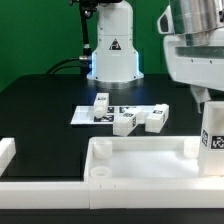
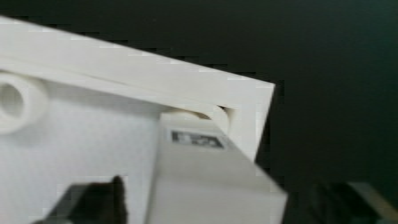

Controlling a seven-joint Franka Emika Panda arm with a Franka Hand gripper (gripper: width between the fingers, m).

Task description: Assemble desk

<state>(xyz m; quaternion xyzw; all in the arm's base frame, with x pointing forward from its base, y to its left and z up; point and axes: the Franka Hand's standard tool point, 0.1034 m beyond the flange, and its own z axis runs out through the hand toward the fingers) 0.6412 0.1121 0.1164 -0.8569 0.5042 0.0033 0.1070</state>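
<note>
jaws: gripper (image 2: 222, 205) is spread, gap on both sides of the leg (image 2: 214, 172), so I'm holding nothing
leg: standing in a corner socket of the tabletop (image 2: 89, 150), exterior view's right
risk: guessing it isn't fully seated; clip it pulling away and it tips out
surface: black table (image 1: 40, 100), three loose legs (image 1: 125, 122) on or just beside the marker board (image 1: 85, 116)
room: green backdrop (image 1: 30, 30) behind

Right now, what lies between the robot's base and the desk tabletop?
The exterior view shows three loose legs and the marker board between robot base and tabletop.
</note>
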